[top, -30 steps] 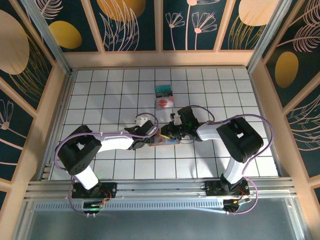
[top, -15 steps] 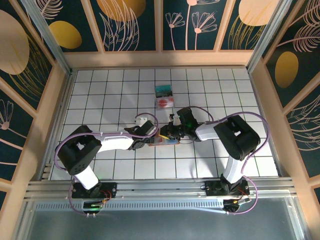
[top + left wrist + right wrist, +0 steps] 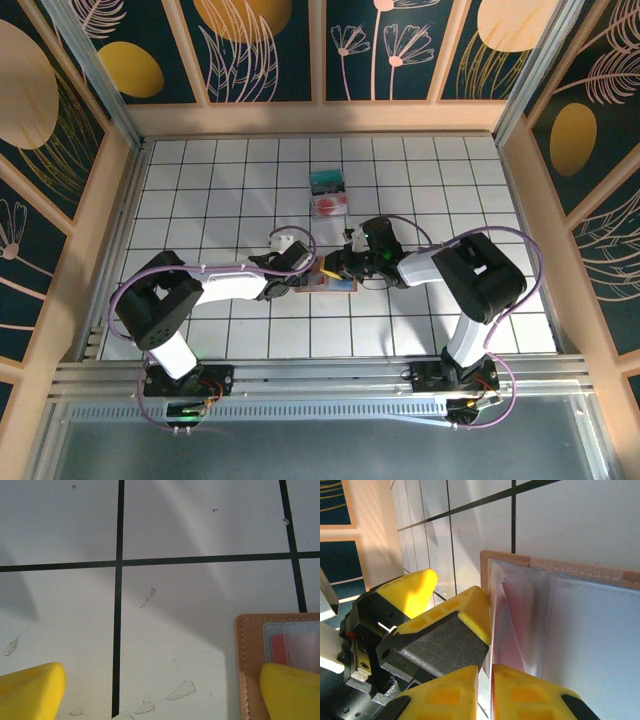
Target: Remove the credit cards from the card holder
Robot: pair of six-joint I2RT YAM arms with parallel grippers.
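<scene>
The card holder (image 3: 248, 670) is seen lying open on the white gridded tabletop (image 3: 200, 190), near its middle, with an arm on either side. The left tool (image 3: 160, 695) is held with its yellow fingers spread wide apart; one is poised over the holder's tan stitched corner, the other over bare tile. The right tool (image 3: 485, 692) is drawn almost together, clamped on the thin edge of the holder's clear inner pocket. A red-pink card (image 3: 512, 625) can be made out behind the plastic, but whether it is also caught in the pinch cannot be told. Farther back on the tabletop, well apart from the holder, a teal-green card (image 3: 327, 181) and a pink-white card (image 3: 330, 206) with a red circle are laid just beside each other.
</scene>
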